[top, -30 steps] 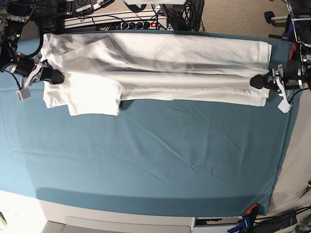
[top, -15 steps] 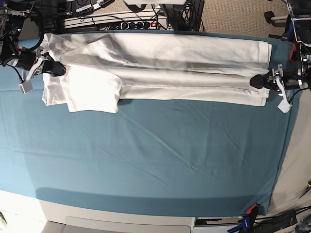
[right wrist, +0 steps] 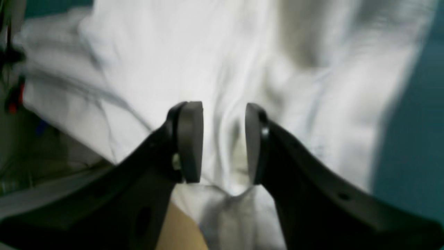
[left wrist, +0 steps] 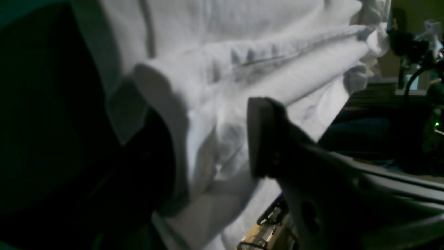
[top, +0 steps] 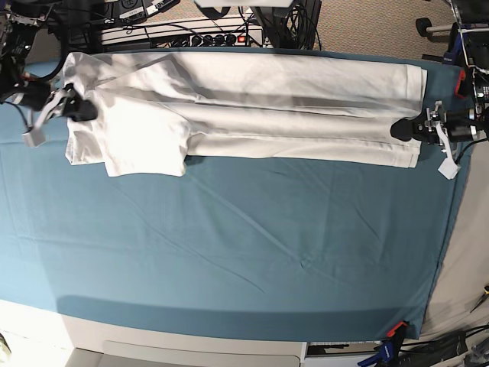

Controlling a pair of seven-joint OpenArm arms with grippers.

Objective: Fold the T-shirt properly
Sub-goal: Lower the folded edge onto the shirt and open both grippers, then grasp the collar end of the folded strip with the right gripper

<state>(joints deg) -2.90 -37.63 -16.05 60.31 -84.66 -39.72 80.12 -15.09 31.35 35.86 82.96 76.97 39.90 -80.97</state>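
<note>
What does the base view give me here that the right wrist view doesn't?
Only base: the whole T-shirt as a long band across the far side of the teal cloth, one sleeve sticking out toward the near side, and the left pincer at the opposite end.
Only right wrist: the right pincer open, its pads apart with white fabric between them.
Both: the shirt's wrinkled white fabric and teal cloth beside it.

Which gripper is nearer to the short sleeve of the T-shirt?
The right gripper. It sits at the T-shirt end beside the sleeve; the left gripper is at the opposite end.
</note>
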